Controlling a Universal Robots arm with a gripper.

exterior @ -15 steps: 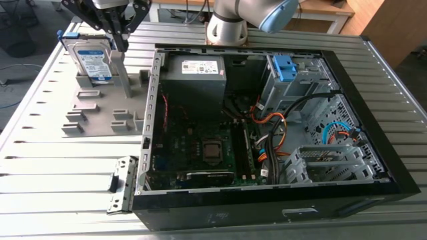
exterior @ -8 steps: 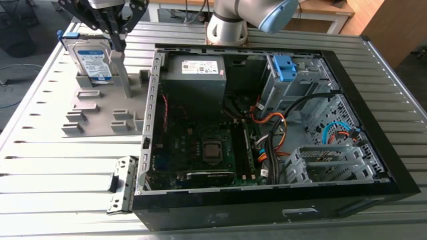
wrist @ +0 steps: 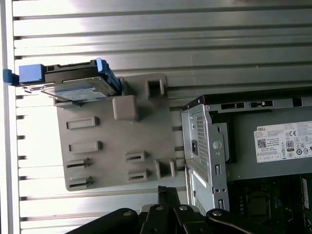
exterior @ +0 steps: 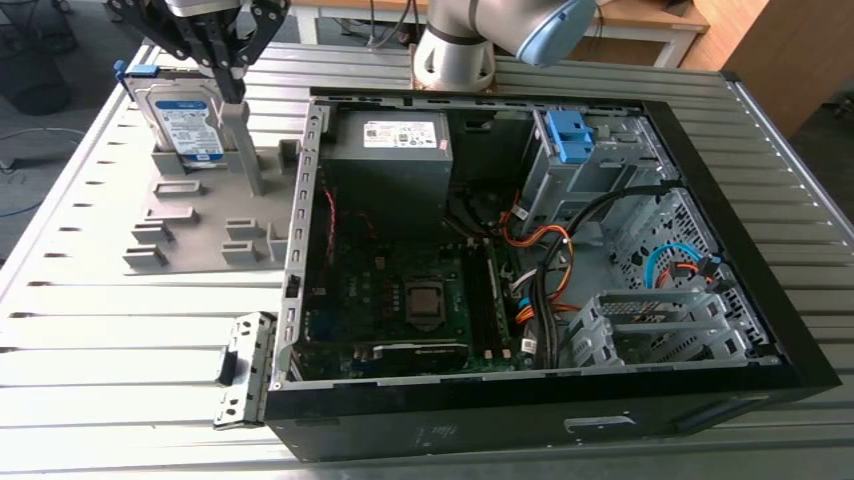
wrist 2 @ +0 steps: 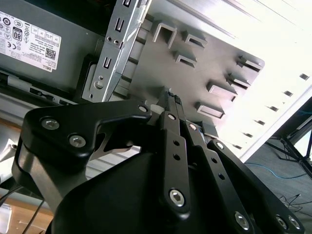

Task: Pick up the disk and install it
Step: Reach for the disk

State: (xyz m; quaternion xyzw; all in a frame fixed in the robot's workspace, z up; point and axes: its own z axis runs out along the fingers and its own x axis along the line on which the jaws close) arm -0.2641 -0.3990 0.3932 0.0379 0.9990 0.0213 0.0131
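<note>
1. Exterior view: the disk (exterior: pixel 184 120) stands on edge in a slot of the grey fixture plate (exterior: pixel 200 235), label facing the camera and blue bracket around it. It sits outside the open PC case (exterior: pixel 534 425), towards the exterior view's left. It is not picked up and not installed.
2. First wrist view: the disk (wrist: pixel 78 85) is at the far corner of the plate (wrist: pixel 107 156), leaning slightly rather than dead upright. A blue bracket tab sticks out past the plate edge.
3. The gripper (exterior: pixel 230 92) hangs above the plate, just to the exterior view's right of the disk. I can't tell depth from that view. In the first wrist view the gripper (wrist: pixel 165 190) is well apart from the disk.
4. In the second wrist view the gripper (wrist 2: pixel 170 93) has its fingers pressed together with nothing between them. It is closed and empty.
5. Risk: coming down with closed fingers would strike the disk's top edge or tip it out of the slot.
6. Risk: the lean means an off-square pinch, so the disk could rotate or slip in the grasp. Clamping on the plastic bracket rather than the metal would flex it.
7. Risk: loose cables (exterior: pixel 561 260) lie near the drive cage (exterior: pixel 607 150) inside the case. My judgement is that they could snag the disk or the bracket tabs on the way in.
</note>
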